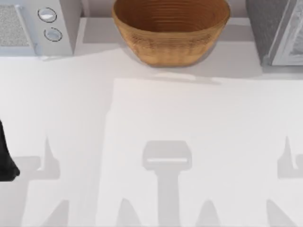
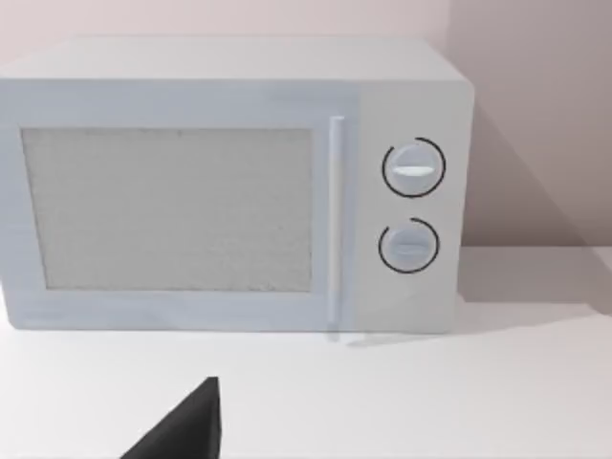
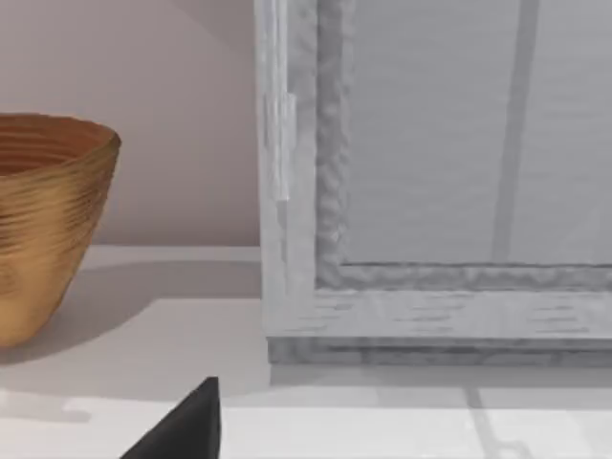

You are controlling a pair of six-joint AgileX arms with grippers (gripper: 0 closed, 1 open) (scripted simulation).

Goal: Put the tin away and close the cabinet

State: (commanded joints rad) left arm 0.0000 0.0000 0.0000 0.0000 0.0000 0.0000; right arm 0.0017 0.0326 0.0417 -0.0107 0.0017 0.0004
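Looking down on a white table [image 1: 151, 118] and finding a wicker basket [image 1: 170, 28] sitting at the back middle, well apart from a pale microwave [image 1: 33, 23] standing in the back left corner and from a grey cabinet [image 1: 279, 33] standing in the back right corner. Catching a dark piece of the left arm [image 1: 5, 161] poking in at the left edge of the table, away from all three. Facing the microwave front from the left wrist, door and two round dials [image 2: 413, 168] stacked one above the other, with a black wedge of the left gripper [image 2: 186, 426] hanging low over bare tabletop. Facing the cabinet's framed front from the right wrist, basket off to one side of it, with a like black wedge of the right gripper [image 3: 186, 426] hanging over the table. Not managing to tell how far either pincer is opening, nor whether either is holding anything. Not managing to tell where the tin is.
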